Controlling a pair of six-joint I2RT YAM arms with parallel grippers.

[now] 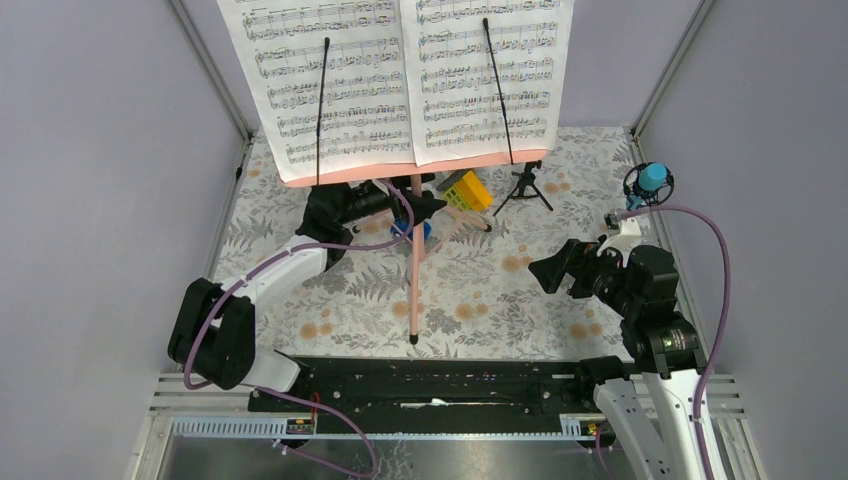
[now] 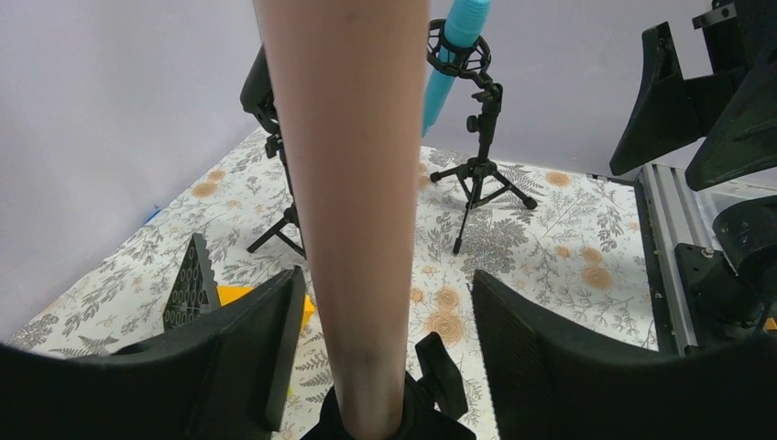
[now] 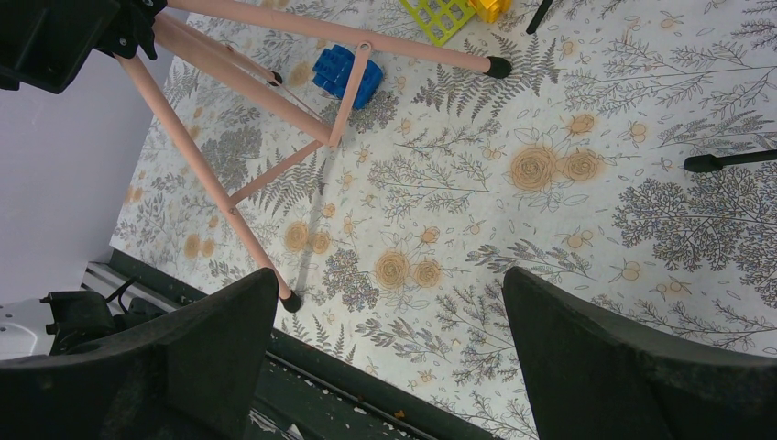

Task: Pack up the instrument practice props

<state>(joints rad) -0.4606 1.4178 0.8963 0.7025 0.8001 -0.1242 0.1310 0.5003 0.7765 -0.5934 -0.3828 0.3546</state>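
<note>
Straddling the smooth, tubular pink music stand (image 2: 357,137), left gripper (image 2: 387,280) stands parted, not touching it; right gripper (image 3: 389,280) gapes wide, empty.

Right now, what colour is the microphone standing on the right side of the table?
Light blue. The microphone shows best in the left wrist view.

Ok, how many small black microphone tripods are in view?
2. One small black tripod stands right of the pink music stand's pole, under the sheet-music pages; the other tripod carries the blue mic by the right wall. Others may hide behind the pages.
</note>
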